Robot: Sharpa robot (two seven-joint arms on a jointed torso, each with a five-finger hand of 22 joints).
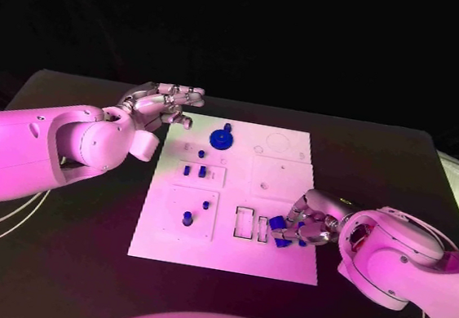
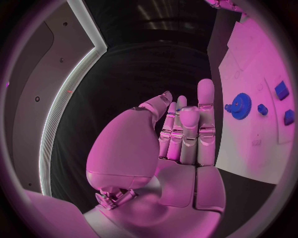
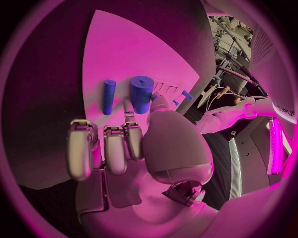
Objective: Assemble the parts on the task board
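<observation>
Two hands are what you have on the worktop (image 1: pixel 45 260), one at each side of the white board (image 1: pixel 227 249). Your left hand (image 1: pixel 163 103) sits at the board's far left corner with its fingers (image 2: pixel 205 106) straight, close together and empty. Just beside it on the board stands a blue gear (image 1: pixel 222 136), with a small blue peg (image 2: pixel 262 109) near it. Your right hand (image 1: pixel 305 221) lies over the board's near right edge, fingers curled down. Two blue cylinders lie on the board by its fingertips: a thick one (image 3: pixel 141 93) and a thin one (image 3: pixel 109 96), side by side and just apart. A fingertip (image 3: pixel 156 99) looks to touch the thick cylinder, though you cannot tell from either view whether the hand actually grips it. Other small blue parts (image 1: pixel 194 171) stand in the pockets on the board's left half, and two more (image 1: pixel 187 218) sit in the near left pocket.
</observation>
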